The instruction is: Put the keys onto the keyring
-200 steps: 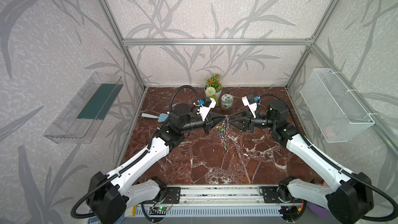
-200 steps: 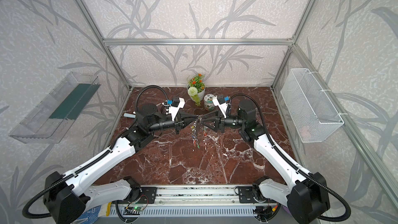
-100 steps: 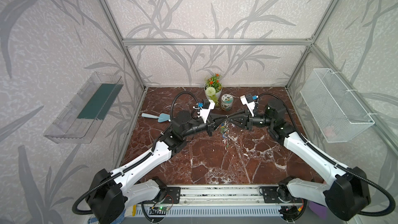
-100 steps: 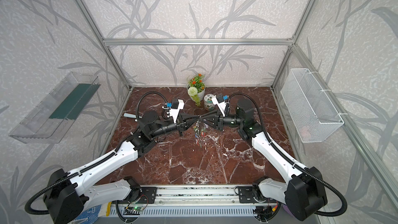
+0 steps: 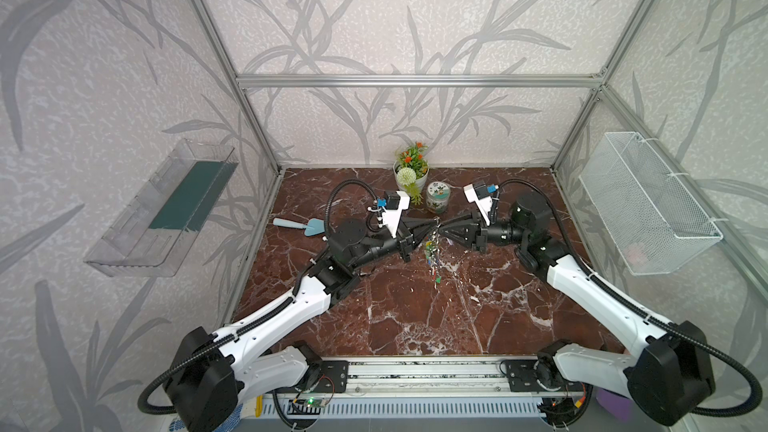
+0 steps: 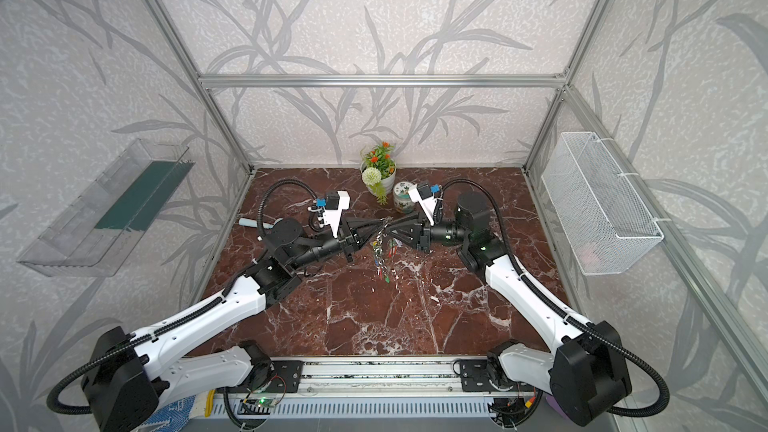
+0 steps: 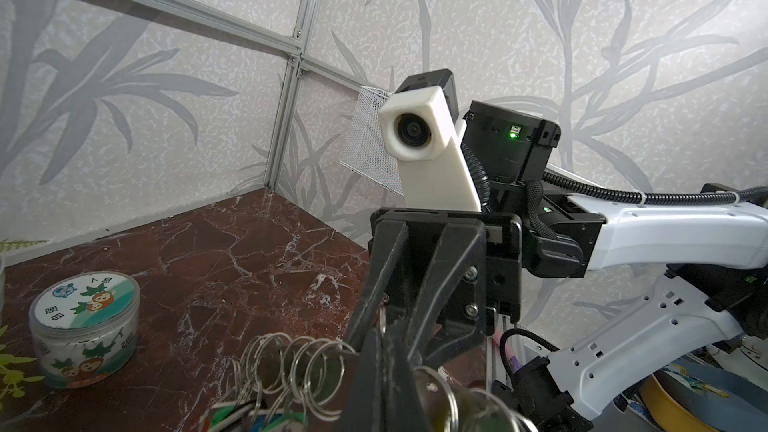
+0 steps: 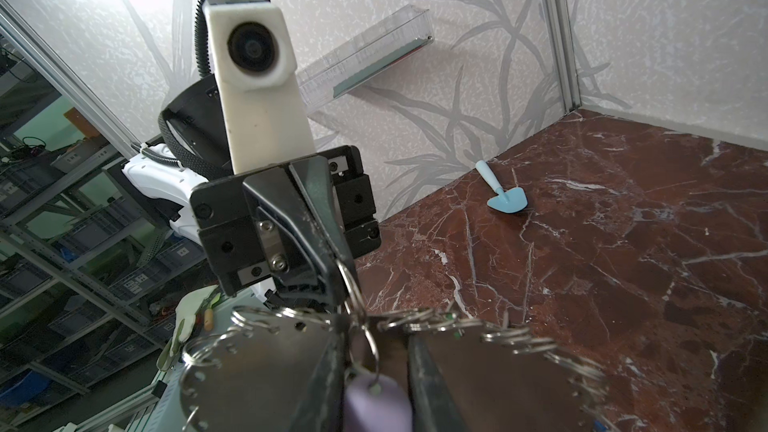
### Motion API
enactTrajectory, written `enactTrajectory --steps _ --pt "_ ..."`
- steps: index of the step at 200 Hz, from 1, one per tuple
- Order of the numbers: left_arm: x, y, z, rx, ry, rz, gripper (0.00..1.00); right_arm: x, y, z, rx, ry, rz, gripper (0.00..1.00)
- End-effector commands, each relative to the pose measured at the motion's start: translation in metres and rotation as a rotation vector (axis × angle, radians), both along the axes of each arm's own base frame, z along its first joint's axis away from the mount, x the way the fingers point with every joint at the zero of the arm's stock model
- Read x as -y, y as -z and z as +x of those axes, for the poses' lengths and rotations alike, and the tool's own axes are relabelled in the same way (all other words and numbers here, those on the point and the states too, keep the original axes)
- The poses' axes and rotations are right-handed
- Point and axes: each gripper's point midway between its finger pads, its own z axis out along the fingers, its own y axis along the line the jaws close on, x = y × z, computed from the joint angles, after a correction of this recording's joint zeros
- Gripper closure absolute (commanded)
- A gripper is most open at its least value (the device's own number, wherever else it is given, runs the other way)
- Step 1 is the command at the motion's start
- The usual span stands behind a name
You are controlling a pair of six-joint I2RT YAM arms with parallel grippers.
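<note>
Lilac-tagged, the keys [image 8: 374, 403] are sitting pinched in the right hand [image 7: 380, 326] over the bench's [image 5: 415, 317] middle, against the keyring [image 5: 432, 250] the shut left hand [image 8: 340, 280] is gripping; threading is likely needing a careful slide.

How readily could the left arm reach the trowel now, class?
Probably yes: bare table lies between it and the trowel. But the left end effector is shut on the keyring, so it must let go first.

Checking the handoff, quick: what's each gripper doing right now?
Left gripper: closed, holding the keyring.
Right gripper: closed on the lilac-tagged key.
</note>
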Motion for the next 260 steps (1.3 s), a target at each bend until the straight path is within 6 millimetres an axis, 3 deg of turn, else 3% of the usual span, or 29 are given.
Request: enactTrajectory --steps 1,39,74,107,147,191,260 --pt "-0.011 -0.064 -0.014 0.158 -0.002 -0.172 1.0 -0.004 0.009 0.0 -0.038 -0.024 -0.006 0.74" --pt "-0.011 -0.056 -0.009 0.151 -0.023 -0.168 1.0 -0.003 0.009 0.0 -0.039 -0.021 -0.014 0.63" --pt "-0.01 -0.053 -0.006 0.146 -0.028 -0.163 1.0 0.007 0.007 0.001 -0.038 0.011 -0.008 0.63" --pt "-0.006 -0.05 -0.006 0.146 -0.012 -0.153 1.0 0.026 -0.007 0.004 -0.04 0.05 0.044 0.57" --pt "-0.002 -0.046 -0.009 0.133 0.023 -0.151 1.0 0.03 -0.029 0.0 0.009 0.069 0.06 0.56" --pt "0.0 -0.045 -0.01 0.133 0.038 -0.158 1.0 0.028 -0.051 -0.001 0.054 0.061 0.091 0.55" --pt "0.0 -0.042 -0.012 0.135 0.045 -0.153 1.0 0.006 -0.054 0.003 0.055 0.001 0.099 0.56"
